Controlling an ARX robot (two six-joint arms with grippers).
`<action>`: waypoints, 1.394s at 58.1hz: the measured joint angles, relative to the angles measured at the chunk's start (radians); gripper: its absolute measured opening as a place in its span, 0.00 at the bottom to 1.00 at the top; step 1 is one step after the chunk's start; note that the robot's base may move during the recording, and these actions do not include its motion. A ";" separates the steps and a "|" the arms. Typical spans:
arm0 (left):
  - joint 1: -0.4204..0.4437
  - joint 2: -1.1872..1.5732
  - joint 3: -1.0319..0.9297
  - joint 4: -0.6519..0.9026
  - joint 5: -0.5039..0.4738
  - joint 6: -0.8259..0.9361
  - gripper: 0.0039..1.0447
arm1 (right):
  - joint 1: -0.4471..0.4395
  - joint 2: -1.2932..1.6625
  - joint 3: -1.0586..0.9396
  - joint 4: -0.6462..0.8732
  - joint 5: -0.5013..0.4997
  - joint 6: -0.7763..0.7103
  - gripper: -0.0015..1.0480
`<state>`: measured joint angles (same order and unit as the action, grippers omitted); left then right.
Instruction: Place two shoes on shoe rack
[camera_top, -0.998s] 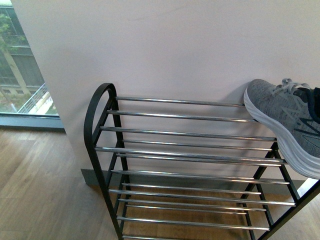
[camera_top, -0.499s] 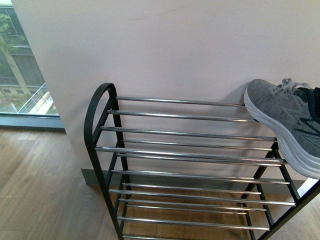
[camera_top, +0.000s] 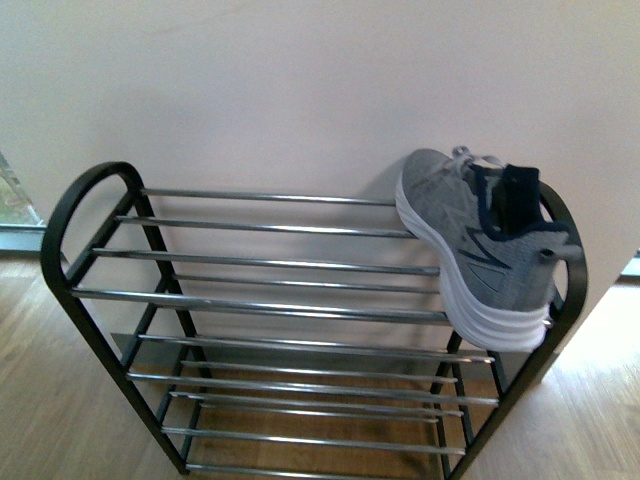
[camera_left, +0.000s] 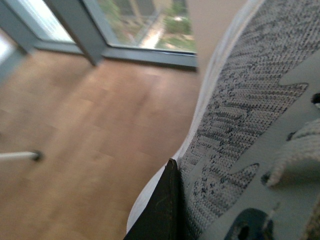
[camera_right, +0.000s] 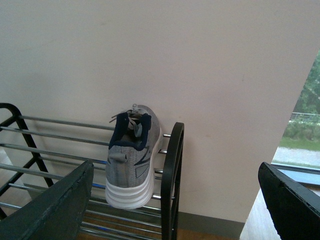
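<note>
– On the front camera, what did you have?

– I had the shoe rack (camera_top: 250, 262) standing against a pale wall (camera_top: 300, 90), its chrome bars running across between two black end loops. The first shoe (camera_top: 480, 255), a grey knit trainer with a thick white sole and a dark collar, lay on the top tier at the far right end. Its toe pointed toward the wall and its heel was just beside the right-hand loop. It sat tilted, with the sole edge hanging over the front bars. Neither arm showed in that view.

– And the left wrist?

– That picture was blurred, but I could read it. The second shoe (camera_left: 250, 110), of the same grey knit with a white sole edge, filled the side of the frame close to the lens. One dark finger of the left gripper (camera_left: 165, 207) pressed against the sole edge. I could not see the other finger, but the shoe hung clear above the wooden floor (camera_left: 90, 115), so I took it as clamped in that gripper. A window (camera_left: 145, 25) showed beyond the floor.

– Right wrist?

– I saw the right gripper (camera_right: 175, 167) spread wide with nothing between its two dark fingers. Past them stood the rack's right end, with the first shoe seen heel-on, touching the top bars and near the black loop.
</note>
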<state>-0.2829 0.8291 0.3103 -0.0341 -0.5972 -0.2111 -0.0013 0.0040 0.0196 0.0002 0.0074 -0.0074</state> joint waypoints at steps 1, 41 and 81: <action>-0.005 0.031 0.018 0.002 0.034 -0.043 0.01 | 0.000 0.000 0.000 0.000 0.000 0.000 0.91; -0.201 1.211 1.149 -0.385 0.374 -0.555 0.01 | 0.001 0.001 0.000 0.000 -0.006 0.000 0.91; -0.358 1.641 1.951 -0.922 0.407 -0.710 0.01 | 0.001 0.001 0.000 0.000 -0.007 0.000 0.91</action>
<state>-0.6411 2.4702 2.2612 -0.9565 -0.1898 -0.9215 -0.0006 0.0048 0.0196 0.0002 0.0006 -0.0074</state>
